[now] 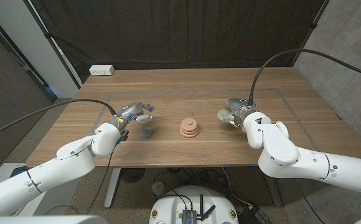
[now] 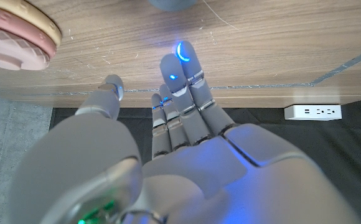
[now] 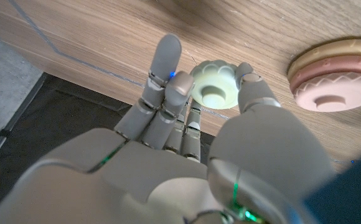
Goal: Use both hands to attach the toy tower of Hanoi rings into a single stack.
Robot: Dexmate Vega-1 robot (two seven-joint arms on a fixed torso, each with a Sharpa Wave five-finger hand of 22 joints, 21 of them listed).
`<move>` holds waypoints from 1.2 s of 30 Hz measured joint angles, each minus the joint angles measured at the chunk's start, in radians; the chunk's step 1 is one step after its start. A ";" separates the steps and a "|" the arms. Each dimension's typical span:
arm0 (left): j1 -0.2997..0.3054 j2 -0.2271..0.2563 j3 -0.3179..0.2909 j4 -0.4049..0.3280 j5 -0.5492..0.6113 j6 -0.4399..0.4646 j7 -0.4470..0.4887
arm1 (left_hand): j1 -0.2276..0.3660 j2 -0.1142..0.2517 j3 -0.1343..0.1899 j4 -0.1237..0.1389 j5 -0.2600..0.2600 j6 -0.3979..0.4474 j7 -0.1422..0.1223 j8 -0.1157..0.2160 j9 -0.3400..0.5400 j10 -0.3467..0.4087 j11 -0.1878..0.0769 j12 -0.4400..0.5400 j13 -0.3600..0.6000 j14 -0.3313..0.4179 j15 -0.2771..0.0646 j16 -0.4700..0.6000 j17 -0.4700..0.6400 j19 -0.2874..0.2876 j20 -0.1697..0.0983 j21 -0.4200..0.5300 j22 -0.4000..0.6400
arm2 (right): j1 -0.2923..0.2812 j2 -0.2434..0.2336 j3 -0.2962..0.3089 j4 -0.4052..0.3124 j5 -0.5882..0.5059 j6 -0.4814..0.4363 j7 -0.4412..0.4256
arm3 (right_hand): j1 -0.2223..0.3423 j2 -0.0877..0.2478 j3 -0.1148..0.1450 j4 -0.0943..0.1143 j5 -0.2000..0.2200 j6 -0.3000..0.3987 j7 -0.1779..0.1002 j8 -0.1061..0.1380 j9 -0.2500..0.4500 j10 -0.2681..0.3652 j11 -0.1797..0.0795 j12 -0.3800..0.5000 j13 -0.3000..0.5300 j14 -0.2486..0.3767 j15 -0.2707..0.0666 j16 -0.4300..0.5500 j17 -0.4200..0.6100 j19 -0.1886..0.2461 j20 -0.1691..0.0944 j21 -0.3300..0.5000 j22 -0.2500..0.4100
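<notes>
Right hand (image 1: 233,115), right of frame centre in the head view, pinched a pale green ring (image 3: 214,86) between thumb and fingers, its flat face toward the wrist camera. Left hand (image 1: 132,114), left of centre, was spread and empty beside a grey-blue ring (image 1: 145,130) lying flat. Judged partly done: the pink stack (image 1: 189,128) stood upright at centre, axis vertical; two rings remained.

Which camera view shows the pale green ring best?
The right wrist view: the pale green ring is close and sharp, pinched between the fingers of the right hand. In the head view the ring is a small patch beside that hand. The left wrist view gives nothing clear of it.
</notes>
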 measured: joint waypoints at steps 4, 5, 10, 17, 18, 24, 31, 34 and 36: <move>-0.003 0.000 0.003 0.000 0.003 -0.003 0.000 | -0.004 -0.004 0.004 0.004 0.000 0.003 -0.003 0.000 0.000 0.002 -0.002 0.000 0.001 0.000 0.000 0.000 0.000 0.000 0.000 0.000 0.000 | -0.021 0.000 0.028 0.000 -0.001 0.038 0.001 | 0.000 0.000 0.004 -0.004 0.000 0.000 0.000 0.000 0.000 0.000 0.000 -0.002 0.002 0.000 0.000 0.000 -0.001 0.004 0.004 -0.005 0.000; -0.004 0.000 0.003 0.001 0.004 -0.005 0.000 | -0.004 -0.004 0.004 0.004 0.000 0.003 -0.003 0.000 0.000 0.005 -0.005 0.000 0.002 0.000 0.000 0.000 0.000 0.000 0.000 0.000 0.000 | -0.027 0.000 0.036 0.000 -0.005 0.050 0.003 | 0.000 0.000 0.004 -0.004 0.000 0.000 0.000 0.000 0.000 0.000 0.000 -0.003 0.002 0.000 0.000 0.004 0.000 0.004 0.004 -0.005 0.000; -0.006 0.000 0.004 0.002 0.008 -0.009 0.000 | -0.004 -0.004 0.004 0.004 0.000 0.003 -0.003 0.000 0.000 0.005 -0.005 0.000 0.003 0.000 0.000 0.000 0.000 0.000 0.000 0.000 0.000 | -0.054 0.006 0.074 0.004 -0.020 0.083 0.014 | 0.000 0.000 0.007 -0.007 0.003 0.000 0.000 -0.002 0.000 0.000 0.000 -0.003 0.002 0.000 0.000 0.008 0.001 0.009 -0.002 -0.005 0.000; -0.007 -0.002 0.005 0.004 0.009 -0.011 0.000 | -0.008 -0.008 0.004 0.004 0.000 0.008 -0.008 0.000 0.000 0.005 -0.005 0.000 0.003 0.000 0.000 0.000 0.000 0.000 0.000 0.000 0.000 | -0.091 0.023 0.132 0.014 -0.061 0.192 0.055 | 0.000 0.000 0.008 -0.008 0.003 0.005 0.005 -0.006 0.000 0.000 0.000 -0.007 0.006 0.000 0.000 0.015 0.001 0.009 -0.002 -0.005 0.000; -0.007 -0.002 0.005 0.004 0.009 -0.012 0.000 | -0.008 -0.008 0.004 0.004 0.000 0.008 -0.008 0.000 0.000 0.005 -0.005 0.000 0.003 0.000 0.000 0.000 -0.001 0.000 0.000 0.000 0.000 | -0.098 0.027 0.144 0.017 -0.065 0.210 0.062 | 0.000 0.000 0.008 -0.008 0.003 0.005 0.005 -0.006 0.000 0.000 0.000 -0.007 0.006 0.000 0.000 0.015 0.001 0.009 -0.002 -0.005 0.000; -0.001 -0.002 0.003 0.003 0.012 -0.012 0.003 | -0.008 -0.008 0.004 0.004 0.000 0.008 -0.008 0.000 0.000 0.005 -0.005 0.000 0.003 0.002 0.002 0.000 -0.001 0.006 -0.005 0.000 0.000 | -0.128 0.046 0.196 0.028 -0.083 0.291 0.091 | 0.000 0.000 0.008 -0.008 0.003 0.005 0.005 -0.008 0.000 0.000 0.000 -0.008 0.006 0.000 0.000 0.015 0.001 0.009 -0.002 -0.005 0.000; 0.005 0.000 0.000 -0.004 0.025 -0.003 0.011 | -0.008 -0.008 0.008 0.000 0.000 0.008 -0.008 0.000 0.000 0.005 -0.005 0.000 0.003 0.002 0.002 0.000 0.000 0.005 -0.005 0.001 0.000 | -0.161 0.069 0.253 0.040 -0.098 0.370 0.113 | 0.000 0.000 0.008 -0.008 0.003 0.005 0.005 -0.010 0.001 0.000 0.000 -0.015 0.006 0.000 0.000 0.018 -0.002 0.009 -0.002 -0.005 0.000; 0.007 0.001 0.000 -0.008 0.031 0.005 0.014 | -0.008 -0.008 0.011 0.003 0.000 0.008 -0.008 0.000 0.000 0.005 -0.005 0.000 0.003 0.002 0.002 0.000 0.000 0.005 -0.005 0.004 0.000 | -0.171 0.078 0.272 0.045 -0.101 0.397 0.120 | 0.000 0.000 0.008 -0.008 0.003 0.005 0.005 -0.010 0.000 0.000 0.000 -0.018 0.006 0.000 0.000 0.023 -0.002 0.009 -0.002 -0.005 0.000; 0.008 0.002 0.000 -0.009 0.036 0.010 0.018 | -0.008 -0.008 0.012 0.004 0.000 0.008 -0.008 0.000 0.000 0.005 -0.005 0.000 0.003 0.002 0.002 0.000 0.000 0.005 -0.005 0.004 0.000 | -0.181 0.089 0.292 0.052 -0.102 0.410 0.124 | 0.000 0.000 0.012 -0.012 0.003 0.005 0.005 -0.010 0.001 0.000 0.000 -0.018 0.008 0.000 0.000 0.023 -0.002 0.014 -0.003 -0.005 0.000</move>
